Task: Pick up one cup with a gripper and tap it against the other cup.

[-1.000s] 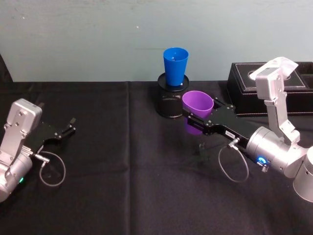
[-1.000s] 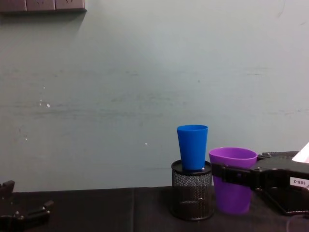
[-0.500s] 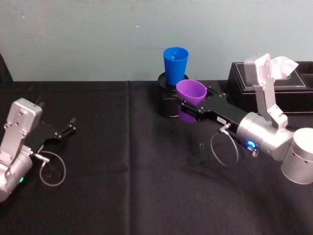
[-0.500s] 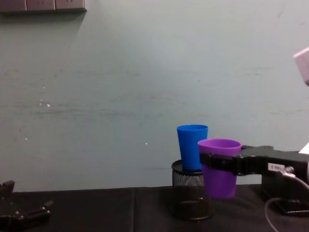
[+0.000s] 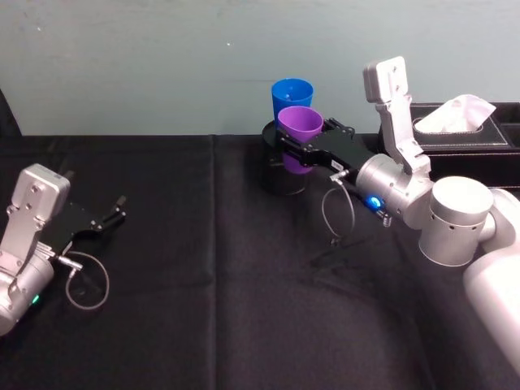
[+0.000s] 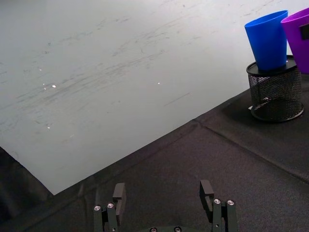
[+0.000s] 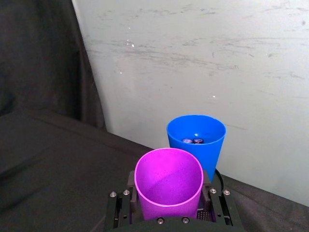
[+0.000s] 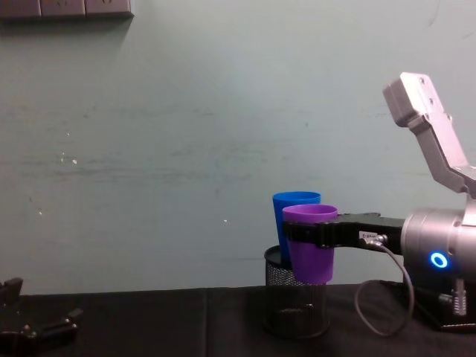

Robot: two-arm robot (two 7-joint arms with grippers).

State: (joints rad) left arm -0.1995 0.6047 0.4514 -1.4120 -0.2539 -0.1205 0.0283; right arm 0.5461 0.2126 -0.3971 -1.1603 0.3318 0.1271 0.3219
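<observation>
Looking light and thin, the purple cup (image 5: pixel 300 122) should be easy to lift, but its smooth plastic sides could slip or bend if squeezed too hard. The best place to hold it is around the middle, just under the rim, and that is where it is held. It is wide at the top and narrow at the bottom, bright purple, with nothing inside, as the right wrist view (image 7: pixel 168 183) shows. It hangs in the air at the far side of the table, upright, right in front of the blue cup (image 5: pixel 291 91). The two cups look very close, rim beside rim, but I cannot tell if they touch. The right gripper (image 5: pixel 302 138) is closed on the purple cup, one black finger on each side. A soft tap should do, I think, because a hard bump could knock the blue cup over. The blue cup stands high up in the top of a black wire pot (image 5: pixel 280 175), and two small dark things lie at its bottom. A black tissue box (image 5: pixel 487 142) sits to the right, at the far edge. The left gripper (image 5: pixel 110 215) rests well away on the left side of the black table (image 5: pixel 203 284), with its fingers (image 6: pixel 118 193) apart and holding nothing.
</observation>
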